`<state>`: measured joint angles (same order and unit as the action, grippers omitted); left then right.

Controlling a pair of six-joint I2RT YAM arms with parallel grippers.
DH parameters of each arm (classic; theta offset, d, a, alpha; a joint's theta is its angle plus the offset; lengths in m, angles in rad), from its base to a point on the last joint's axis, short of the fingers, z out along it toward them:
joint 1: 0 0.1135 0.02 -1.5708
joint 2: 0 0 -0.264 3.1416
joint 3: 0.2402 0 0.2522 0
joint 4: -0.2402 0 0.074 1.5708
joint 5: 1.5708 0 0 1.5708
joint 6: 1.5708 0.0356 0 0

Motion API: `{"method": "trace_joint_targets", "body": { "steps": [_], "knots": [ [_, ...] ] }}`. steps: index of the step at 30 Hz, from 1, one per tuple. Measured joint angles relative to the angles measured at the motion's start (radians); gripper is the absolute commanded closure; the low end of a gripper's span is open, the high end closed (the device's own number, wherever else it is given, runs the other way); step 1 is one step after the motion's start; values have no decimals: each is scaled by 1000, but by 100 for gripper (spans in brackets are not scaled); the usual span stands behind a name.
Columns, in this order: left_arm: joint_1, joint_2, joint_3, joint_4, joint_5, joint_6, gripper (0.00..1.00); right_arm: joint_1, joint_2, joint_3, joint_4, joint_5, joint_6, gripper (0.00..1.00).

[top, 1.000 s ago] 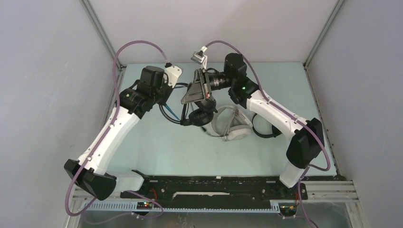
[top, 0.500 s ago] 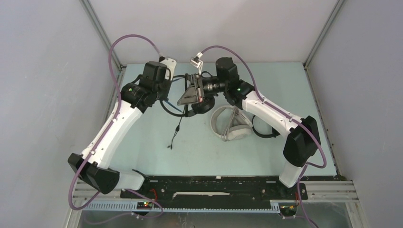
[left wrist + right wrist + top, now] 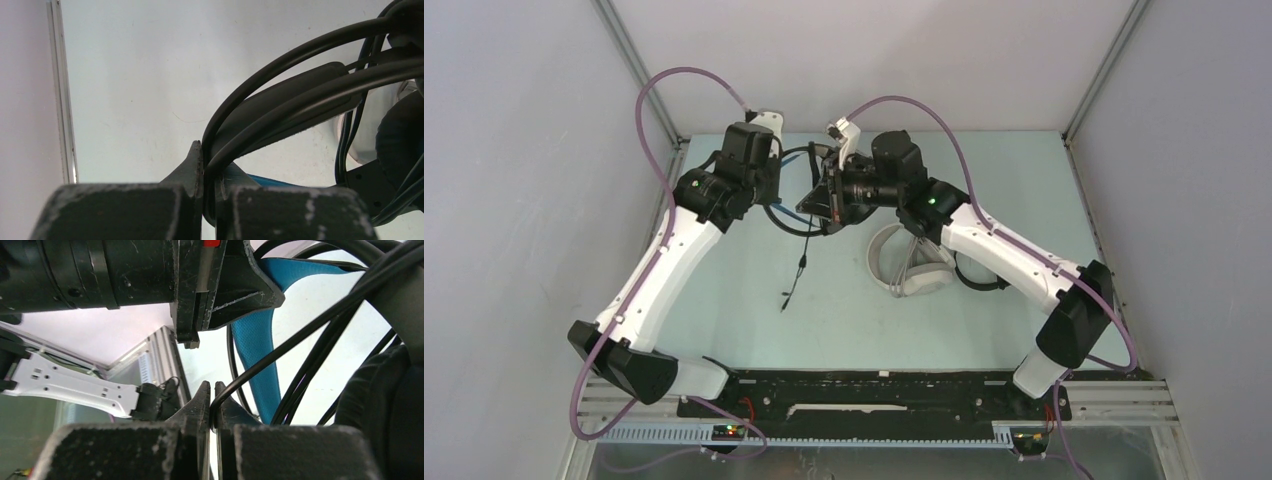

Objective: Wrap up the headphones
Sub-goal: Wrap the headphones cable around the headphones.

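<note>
The black headphones with a blue headband (image 3: 252, 335) hang above the far middle of the table (image 3: 844, 320), held between both arms. My left gripper (image 3: 209, 161) is shut on the black headband arc (image 3: 280, 95), with cable strands running beside it. My right gripper (image 3: 212, 396) is shut on the thin black cable (image 3: 280, 352), next to the black ear cup (image 3: 385, 395). In the top view, the left gripper (image 3: 774, 197) and right gripper (image 3: 812, 205) nearly meet, and the cable's loose end (image 3: 790, 290) dangles toward the table.
White-grey headphones (image 3: 911, 262) lie on the table under my right forearm. Smaller black headphones (image 3: 980, 273) lie just right of them. The enclosure's walls and metal posts (image 3: 639, 60) close in the far side and both flanks.
The right gripper has shut on the cable. Both grippers have shifted slightly toward the back with the headphones, and the cable's loose end now hangs lower over the table.
</note>
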<state>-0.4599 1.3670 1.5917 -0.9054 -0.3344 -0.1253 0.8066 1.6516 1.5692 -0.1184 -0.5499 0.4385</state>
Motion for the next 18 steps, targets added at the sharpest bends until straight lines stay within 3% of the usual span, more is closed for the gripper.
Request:
{"method": "trace_joint_targets", "body": {
  "steps": [7, 18],
  "knots": [
    [0, 0, 0, -3, 35, -6, 100, 40, 6, 36, -77, 98, -98, 100],
    [13, -6, 0, 20, 50, -6, 100, 72, 91, 179, -117, 120, -130, 100]
  ]
}}
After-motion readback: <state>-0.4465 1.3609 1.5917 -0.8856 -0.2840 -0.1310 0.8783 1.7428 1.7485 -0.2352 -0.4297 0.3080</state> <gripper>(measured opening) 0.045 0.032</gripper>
